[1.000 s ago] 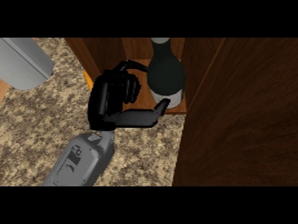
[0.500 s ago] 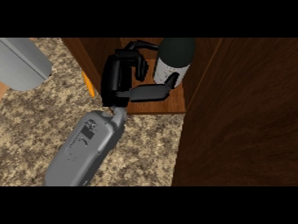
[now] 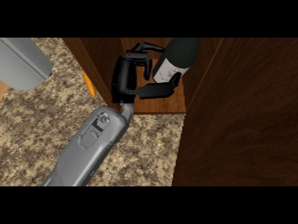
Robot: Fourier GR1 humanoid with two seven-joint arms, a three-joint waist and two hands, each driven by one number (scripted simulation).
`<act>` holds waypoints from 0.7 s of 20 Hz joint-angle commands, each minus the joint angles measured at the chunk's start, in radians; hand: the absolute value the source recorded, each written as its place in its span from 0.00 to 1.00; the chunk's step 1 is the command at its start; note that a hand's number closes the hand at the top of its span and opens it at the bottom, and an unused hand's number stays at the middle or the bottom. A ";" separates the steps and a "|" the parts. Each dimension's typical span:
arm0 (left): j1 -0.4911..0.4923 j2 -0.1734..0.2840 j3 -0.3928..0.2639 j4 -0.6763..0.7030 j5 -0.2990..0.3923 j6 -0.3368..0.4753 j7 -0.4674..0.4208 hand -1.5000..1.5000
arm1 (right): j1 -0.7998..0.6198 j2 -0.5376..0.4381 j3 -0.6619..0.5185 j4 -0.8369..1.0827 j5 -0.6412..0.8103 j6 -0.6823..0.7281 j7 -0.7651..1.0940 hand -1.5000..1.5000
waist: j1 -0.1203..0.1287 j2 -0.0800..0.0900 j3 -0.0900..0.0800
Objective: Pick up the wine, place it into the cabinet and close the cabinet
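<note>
The wine bottle (image 3: 175, 59) is dark with a pale label and stands slightly tilted inside the open wooden cabinet (image 3: 170, 105), over its shelf floor. Its top runs out of the picture's upper edge. My left hand (image 3: 124, 74) reaches into the cabinet from the lower left. Its fingers (image 3: 144, 46) curl round the bottle's left side and the thumb (image 3: 157, 89) presses against the label's lower end. Only this one forearm shows in the head view; my right hand is not seen.
The cabinet's open door (image 3: 254, 122) is a large dark wood panel filling the right side. A grey rounded object (image 3: 15, 61) sits at the upper left on the speckled counter (image 3: 35, 131). An orange sliver (image 3: 88, 84) shows beside the cabinet's left wall.
My left hand has carried the bottle up and deeper into the cabinet, and the forearm has stretched farther forward. The bottle now sits higher in view, with its top cut off.
</note>
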 commanded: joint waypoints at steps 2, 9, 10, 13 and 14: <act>0.051 -0.001 0.010 0.073 0.043 -0.026 -0.126 1.00 | 0.003 -0.008 -0.049 -0.092 -0.111 0.000 0.045 0.00 | -0.002 0.000 0.000; 0.011 -0.001 -0.008 0.163 0.108 -0.004 -0.166 1.00 | 0.021 0.044 0.050 -0.085 -0.021 -0.021 0.025 0.00 | -0.003 0.001 -0.001; -0.008 -0.001 -0.014 0.154 0.088 0.017 -0.127 1.00 | 0.094 -0.010 -0.109 -0.115 -0.182 0.059 0.000 0.00 | -0.007 0.000 0.001; 0.003 -0.001 -0.032 0.246 0.165 -0.002 -0.219 1.00 | -0.006 -0.004 -0.040 -0.093 -0.106 0.010 0.054 0.00 | -0.011 0.001 -0.001; 0.011 -0.001 -0.082 0.269 0.189 0.034 -0.249 1.00 | -0.019 0.009 -0.016 -0.014 -0.082 0.022 0.001 0.00 | -0.009 0.003 -0.001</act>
